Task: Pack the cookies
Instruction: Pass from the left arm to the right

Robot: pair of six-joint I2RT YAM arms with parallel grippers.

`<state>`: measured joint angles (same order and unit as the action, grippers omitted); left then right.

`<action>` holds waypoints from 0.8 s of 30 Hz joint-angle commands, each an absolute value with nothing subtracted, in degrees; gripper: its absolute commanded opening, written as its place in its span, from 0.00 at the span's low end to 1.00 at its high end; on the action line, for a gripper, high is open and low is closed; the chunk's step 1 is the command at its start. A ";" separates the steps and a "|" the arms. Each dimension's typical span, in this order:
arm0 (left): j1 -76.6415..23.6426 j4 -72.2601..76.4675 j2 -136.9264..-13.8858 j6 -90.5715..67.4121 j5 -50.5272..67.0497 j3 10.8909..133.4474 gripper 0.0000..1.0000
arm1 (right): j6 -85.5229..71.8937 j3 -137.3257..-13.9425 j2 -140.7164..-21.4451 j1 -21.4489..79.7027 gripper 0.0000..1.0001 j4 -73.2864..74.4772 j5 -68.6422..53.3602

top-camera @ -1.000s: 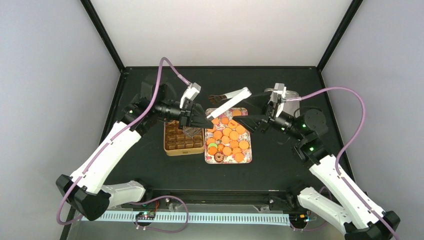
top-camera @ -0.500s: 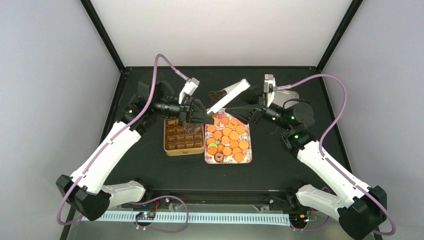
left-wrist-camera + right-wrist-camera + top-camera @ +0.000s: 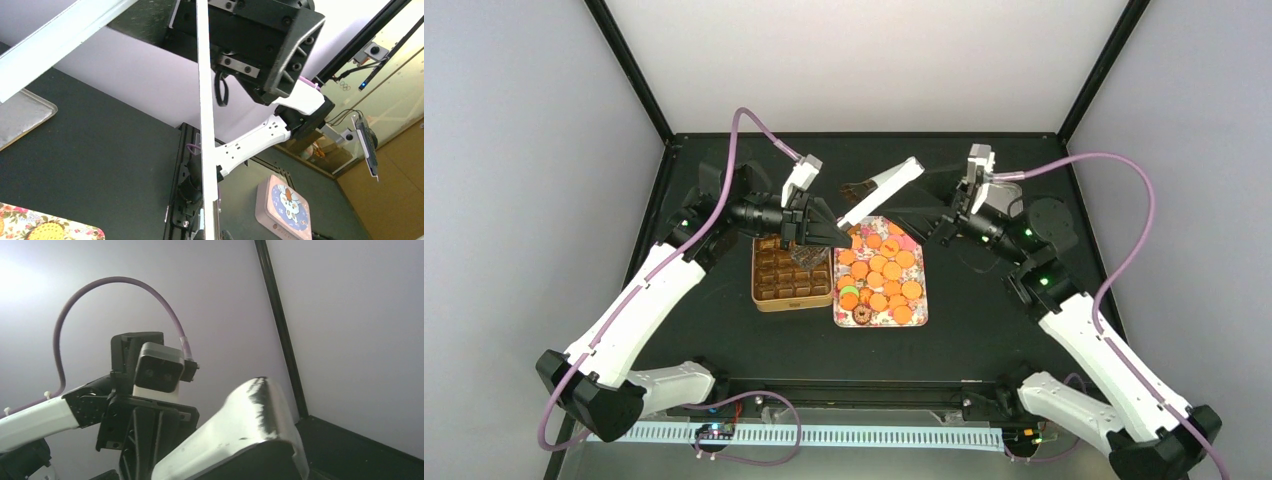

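1. My left tool (image 3: 834,233) is closed on one end of the white tongs (image 3: 882,192), which slant up and away past the far edge of the flowered tray (image 3: 881,321). Held by one end only, the tongs could, I judge, twist or slip once they press on anything.
2. My right tool (image 3: 914,222) hangs near the tongs, over the tray's far right corner. I cannot tell whether it is wide or narrow. With both tools this close, a swing of either could knock the tongs askew.
3. A low sweep of the tongs could push cookies (image 3: 879,272) off onto the worktop (image 3: 974,310).
4. The cookies lie flat on the tray, crowded and touching. Most are orange rounds, with a green one (image 3: 851,291) at the left and a brown ring (image 3: 861,315) by the near edge. Small and packed so tightly, two may get pinched at once, or one may crack.
5. The square tin (image 3: 789,305) of dark paper cups sits just left of the tray. I see no cookie in it, though my left tool hides a corner.
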<state>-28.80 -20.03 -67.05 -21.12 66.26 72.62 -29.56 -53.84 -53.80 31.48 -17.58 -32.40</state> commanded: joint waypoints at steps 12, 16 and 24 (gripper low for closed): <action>-28.21 -20.27 -65.10 -20.31 67.14 72.91 0.02 | -27.16 -57.21 -55.19 31.57 1.00 -15.54 -29.97; -28.21 -20.20 -65.15 -20.37 67.14 72.86 0.02 | -30.11 -57.31 -58.07 31.56 1.00 -20.16 -34.31; -28.16 -20.07 -65.15 -20.31 67.32 72.77 0.02 | -38.42 -55.52 -63.54 31.64 1.00 -30.82 -40.59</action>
